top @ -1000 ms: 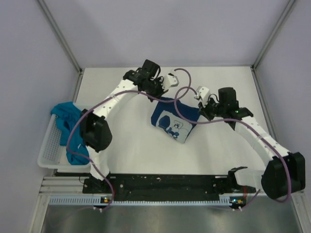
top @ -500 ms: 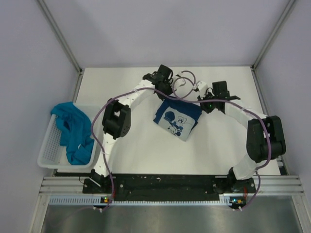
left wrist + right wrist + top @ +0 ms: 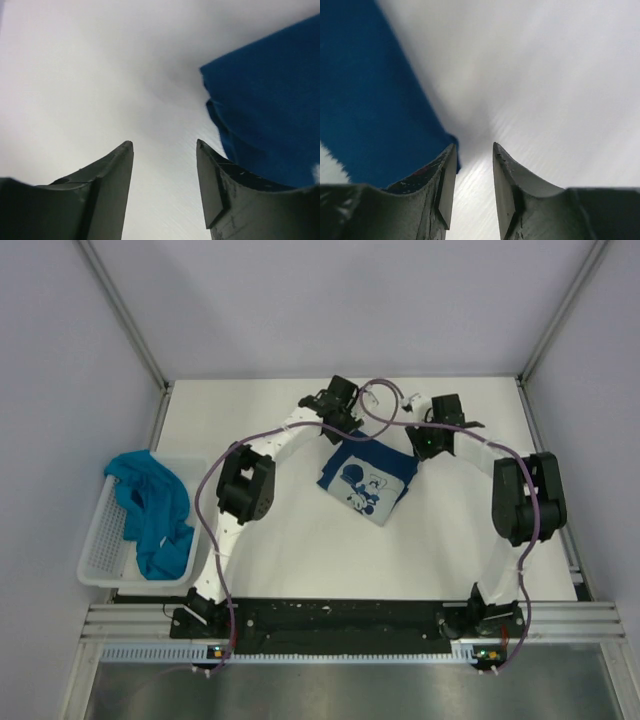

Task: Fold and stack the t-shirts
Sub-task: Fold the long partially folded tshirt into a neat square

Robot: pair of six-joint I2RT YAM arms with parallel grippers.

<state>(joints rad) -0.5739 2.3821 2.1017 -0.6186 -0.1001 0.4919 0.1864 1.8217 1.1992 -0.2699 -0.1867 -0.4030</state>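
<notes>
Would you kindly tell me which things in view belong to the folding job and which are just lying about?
Part of the job: navy t-shirt, folded on the table; teal t-shirt, crumpled in the white basket.
Just lying about: the white basket itself.

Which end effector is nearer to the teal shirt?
Left. The left end effector is by the navy shirt's far-left corner, on the teal shirt's side; the right end effector is by its far-right corner, farther away.
</notes>
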